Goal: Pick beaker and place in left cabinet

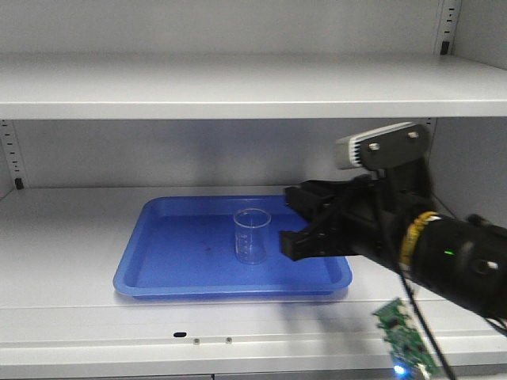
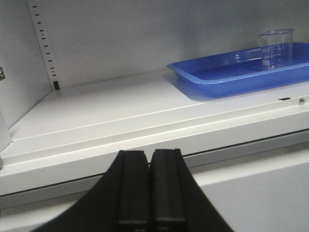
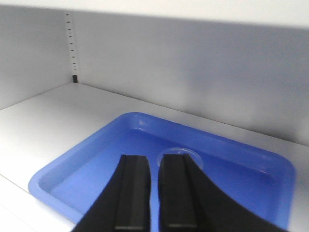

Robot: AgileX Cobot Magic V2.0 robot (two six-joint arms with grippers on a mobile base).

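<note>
Already the beaker (image 1: 252,235) stands upright in the blue tray (image 1: 158,273) on the cabinet shelf (image 1: 63,237); the right hand (image 1: 297,222), nearly closed and empty, should withdraw straight back without nudging it.

We see the right arm (image 1: 444,249) as a thick black tube with a yellow ring around it and a small green light glowing on its casing. On top sits a white-and-grey camera box (image 1: 379,145) on a black bracket with two silver screws. The right gripper (image 1: 305,222) is matt black with blocky fingers. At five o'clock a green circuit board (image 1: 404,332) hangs beside thin black cables. The left gripper (image 2: 150,186) shows flat black pads, ridged lengthwise.
</note>
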